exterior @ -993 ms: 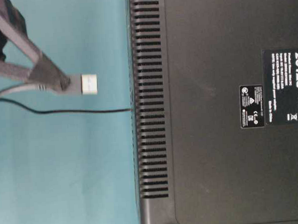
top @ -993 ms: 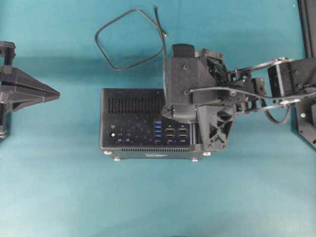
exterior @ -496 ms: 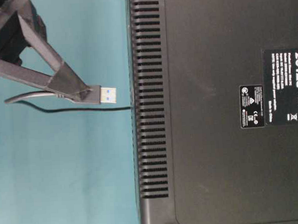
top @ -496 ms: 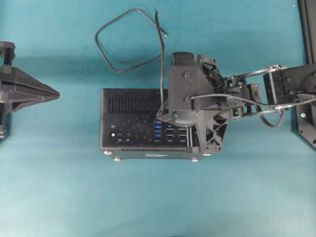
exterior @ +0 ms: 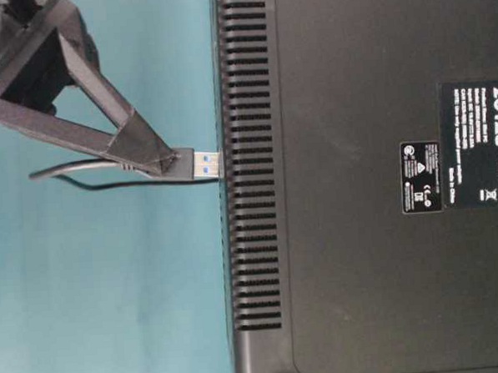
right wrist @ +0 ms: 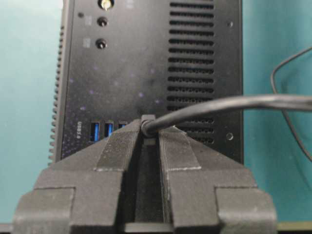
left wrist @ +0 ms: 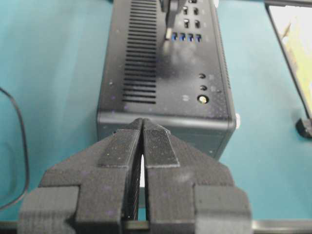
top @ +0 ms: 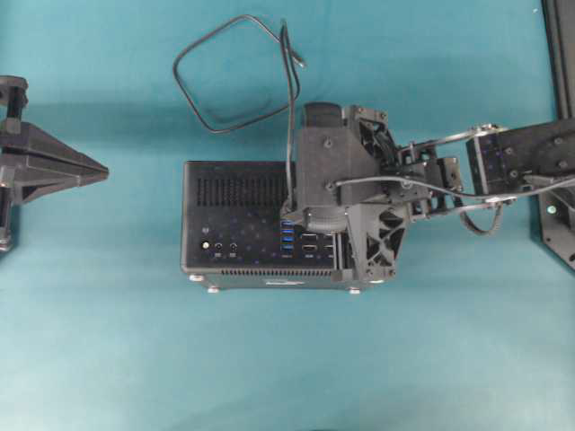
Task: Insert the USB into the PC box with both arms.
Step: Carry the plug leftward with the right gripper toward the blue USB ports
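Note:
The PC box [top: 234, 224] lies in the middle of the teal table, port face up. My right gripper [top: 289, 215] hangs over its blue sockets [top: 287, 241], shut on the USB plug. From table level, the plug [exterior: 204, 164] has its silver tip at the box's face [exterior: 358, 189], with the fingers [exterior: 138, 142] pinching its black body. In the right wrist view the cable [right wrist: 234, 102] leaves the gripper [right wrist: 149, 130] just above the sockets [right wrist: 95, 131]. The cable loops behind the box [top: 193, 99]. My left gripper [top: 101, 169] is shut and empty, left of the box [left wrist: 165, 87].
Silver feet [top: 212, 288] stick out along the box's near side. A black frame post [top: 559, 54] stands at the far right. A loose stretch of cable [left wrist: 19, 146] lies on the table behind the box.
My right gripper has carried the plug leftward over the box and down toward its port face. The plug's tip went from well clear of the box to reaching it. The left arm stayed still.

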